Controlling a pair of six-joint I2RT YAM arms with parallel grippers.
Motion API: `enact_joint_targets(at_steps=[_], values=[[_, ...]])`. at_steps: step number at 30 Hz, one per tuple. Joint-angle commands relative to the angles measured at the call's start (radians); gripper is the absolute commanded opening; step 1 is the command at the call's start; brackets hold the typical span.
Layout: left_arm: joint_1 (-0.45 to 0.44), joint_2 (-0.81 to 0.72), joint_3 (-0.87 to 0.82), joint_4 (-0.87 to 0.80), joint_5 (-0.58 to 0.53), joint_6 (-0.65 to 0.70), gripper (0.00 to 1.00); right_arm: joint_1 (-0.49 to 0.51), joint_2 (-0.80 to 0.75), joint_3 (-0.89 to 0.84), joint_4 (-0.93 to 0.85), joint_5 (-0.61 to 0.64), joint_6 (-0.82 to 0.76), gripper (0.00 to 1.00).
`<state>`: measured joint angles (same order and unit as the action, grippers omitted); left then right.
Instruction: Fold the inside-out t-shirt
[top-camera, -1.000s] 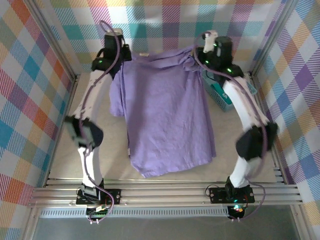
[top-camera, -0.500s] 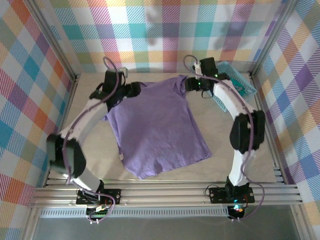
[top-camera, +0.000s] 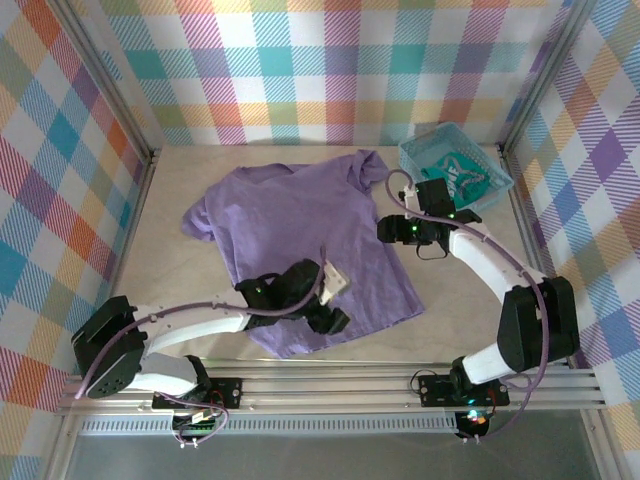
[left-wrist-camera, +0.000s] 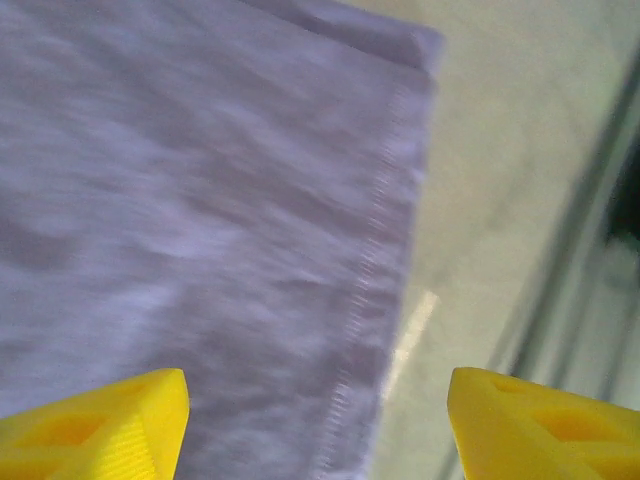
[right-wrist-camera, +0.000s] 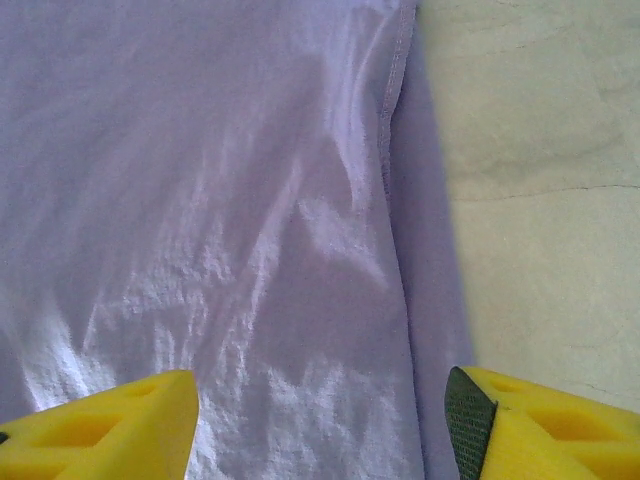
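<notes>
Across the middle of the table (top-camera: 170, 200) the purple t-shirt (top-camera: 300, 240) is lying pretty much flat and spread out, neck pointing to about 11 o'clock, bottom edge down around 5 to 6 o'clock, one sleeve sticking out at 9 o'clock. So the laying-out part looks done to me. I can't see a single fold in it though, so all the real folding is left.

Left gripper (top-camera: 335, 318) hangs at 6 o'clock, right by the bottom edge of the shirt. From its own camera the left gripper (left-wrist-camera: 315, 420) has its yellow fingers wide apart with nothing between them, just the stitched hem (left-wrist-camera: 375, 290) and bare table underneath.

Right gripper (top-camera: 392, 228) sits at the 3 o'clock edge of the shirt. Same story up close: the right gripper (right-wrist-camera: 320, 420) is spread open and empty, looking down at the side seam (right-wrist-camera: 392, 130) where the cloth meets the table.

Over in the 1 to 2 o'clock corner there's a little basket (top-camera: 500, 180) with a teal garment (top-camera: 455, 170) in it, apart from the shirt.

My guess is each one needs to grab an edge next, and a thin flat layer like this could be fiddly to pinch.
</notes>
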<state>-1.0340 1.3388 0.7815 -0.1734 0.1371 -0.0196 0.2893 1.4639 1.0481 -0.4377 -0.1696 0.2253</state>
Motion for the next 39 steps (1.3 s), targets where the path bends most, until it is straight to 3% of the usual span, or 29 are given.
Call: enact_joint_targets(at_steps=[1, 22, 34, 39], values=[[-0.033, -0.003, -0.009, -0.071, -0.019, 0.05, 0.67, -0.002, -0.04, -0.017, 0.059, -0.025, 0.023, 0.67], [-0.107, 0.326, 0.126, -0.096, -0.084, 0.084, 0.62, -0.003, -0.036, -0.052, 0.052, -0.01, 0.005, 0.67], [-0.107, 0.384, 0.154, -0.146, -0.09, 0.107, 0.61, -0.004, -0.039, -0.074, 0.054, 0.013, -0.003, 0.68], [-0.107, 0.379, 0.151, -0.135, -0.086, 0.104, 0.52, -0.004, -0.031, -0.071, 0.055, 0.009, -0.003, 0.68]])
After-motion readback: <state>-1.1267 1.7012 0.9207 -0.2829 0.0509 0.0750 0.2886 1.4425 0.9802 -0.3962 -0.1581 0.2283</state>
